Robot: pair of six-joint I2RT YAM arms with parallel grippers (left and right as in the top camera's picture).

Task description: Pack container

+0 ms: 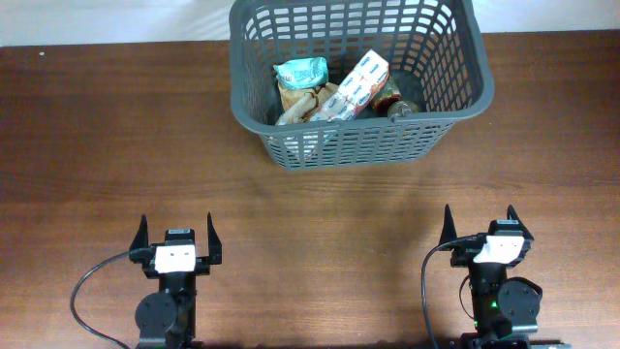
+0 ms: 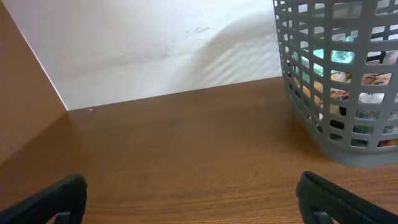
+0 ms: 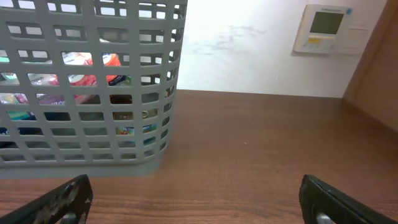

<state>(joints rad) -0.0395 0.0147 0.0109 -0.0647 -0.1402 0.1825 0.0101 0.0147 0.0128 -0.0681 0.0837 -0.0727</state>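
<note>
Wood table (image 1: 97, 145) w/ container (image 1: 358, 145) at far edge (snack packs (image 1: 358, 87) inside); L fingers (image 1: 141, 240), R fingers (image 1: 449, 228) spread.

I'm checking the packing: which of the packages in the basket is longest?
The white carton with orange and blue print, lying diagonally in the container; the teal packet beside it is shorter.

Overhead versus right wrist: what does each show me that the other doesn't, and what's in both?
Only overhead: the left tool, open, and a clear look down at the teal packet inside the container. Only right wrist: a white wall panel with a small screen. Both: the container, the wooden table, and the right tool, open and empty.
</note>
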